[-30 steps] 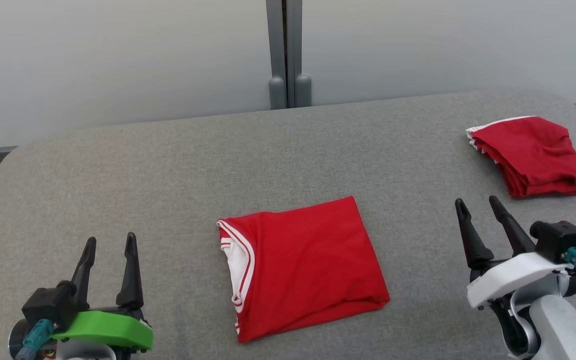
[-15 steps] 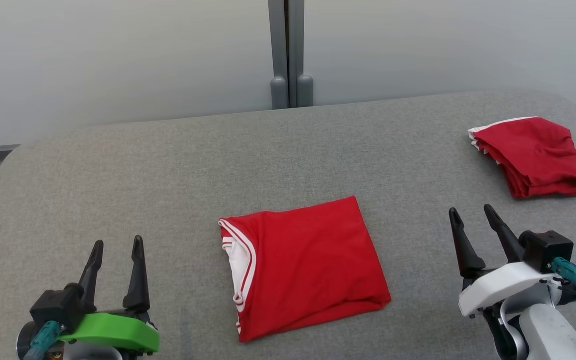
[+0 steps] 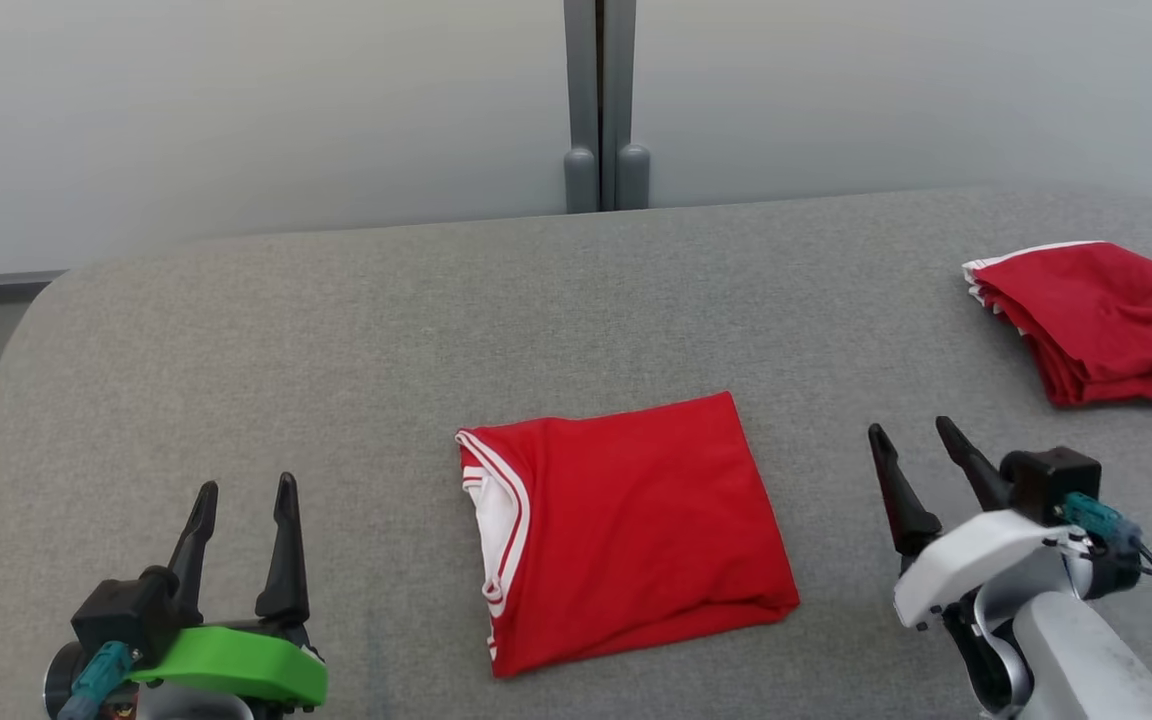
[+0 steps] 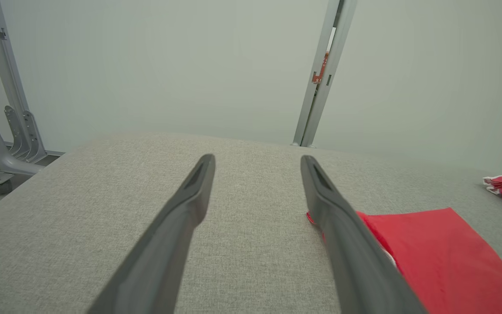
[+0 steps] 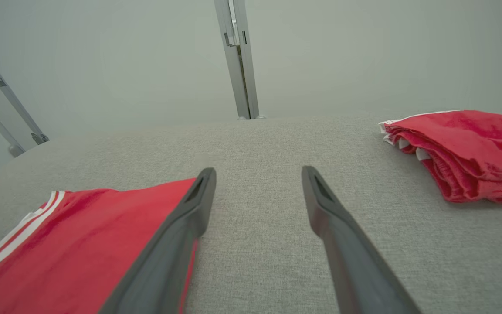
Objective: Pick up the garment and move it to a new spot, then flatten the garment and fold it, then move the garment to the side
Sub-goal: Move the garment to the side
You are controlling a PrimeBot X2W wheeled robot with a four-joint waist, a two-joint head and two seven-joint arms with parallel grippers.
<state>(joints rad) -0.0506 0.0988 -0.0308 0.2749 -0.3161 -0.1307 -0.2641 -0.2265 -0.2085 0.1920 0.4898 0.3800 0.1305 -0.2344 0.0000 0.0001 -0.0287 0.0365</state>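
Note:
A red garment (image 3: 626, 530) with white-striped trim lies folded into a rough square on the grey padded table (image 3: 336, 330), near its front middle. It also appears in the left wrist view (image 4: 442, 257) at the lower right and in the right wrist view (image 5: 72, 244) at the lower left. My left gripper (image 3: 244, 492) hovers open at the lower left, well clear of the cloth, with nothing between its fingers. My right gripper (image 3: 911, 430) stands open at the lower right, apart from the garment's right edge and holding nothing.
A second folded red cloth (image 3: 1101, 320) sits at the table's far right edge; the right wrist view shows it as well (image 5: 460, 152). Pale wall panels with a grey vertical post (image 3: 601, 100) stand behind the table. A metal frame (image 4: 7, 126) rises off the left end.
The whole picture has shifted right, so the head camera has turned. My right gripper has moved a little left towards the garment and sunk slightly. The garment lies as before.

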